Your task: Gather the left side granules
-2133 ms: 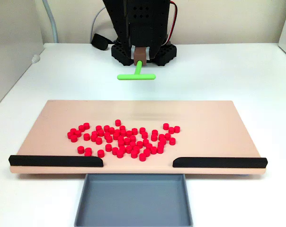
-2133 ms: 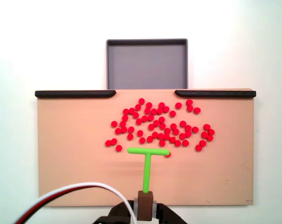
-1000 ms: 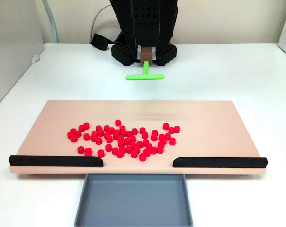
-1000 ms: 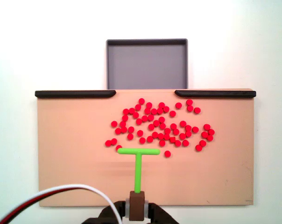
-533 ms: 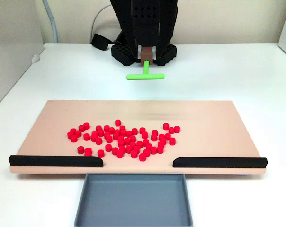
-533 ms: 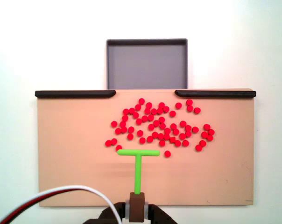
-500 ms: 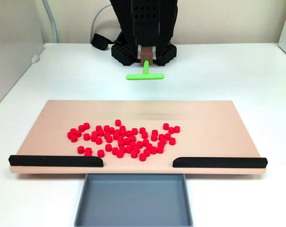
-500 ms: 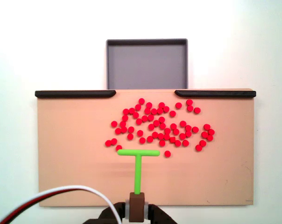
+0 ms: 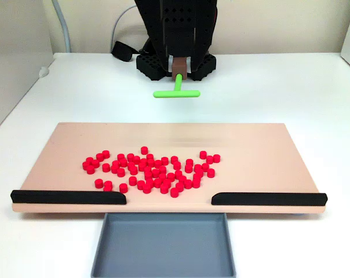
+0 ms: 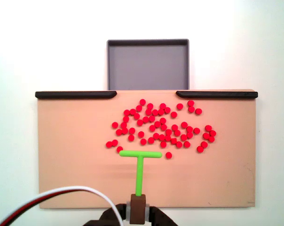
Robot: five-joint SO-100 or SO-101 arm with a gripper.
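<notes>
Dozens of small red granules (image 9: 149,169) lie loosely clustered on the tan board (image 9: 250,145), left of centre in the front fixed view. From above, the granules (image 10: 161,126) sit right of centre on the board (image 10: 71,150). My gripper (image 9: 178,68) is shut on the brown handle block of a green T-shaped stick (image 9: 177,92). The stick is held off the board, at the arm's side. In the view from above, the gripper (image 10: 138,209) points the stick (image 10: 140,162) at the cluster. Its crossbar lies just short of the nearest granules.
Two black rails (image 9: 69,197) (image 9: 269,198) line the board's edge away from the arm, with a gap between them. A grey tray (image 9: 163,246) sits beyond that gap, also seen from above as the tray (image 10: 148,63). A red, black and white cable (image 10: 62,195) crosses the bottom left.
Over two seconds the stick shifted sideways, right in the front view and left in the view from above. In the last half second it barely moved. The granules stay put.
</notes>
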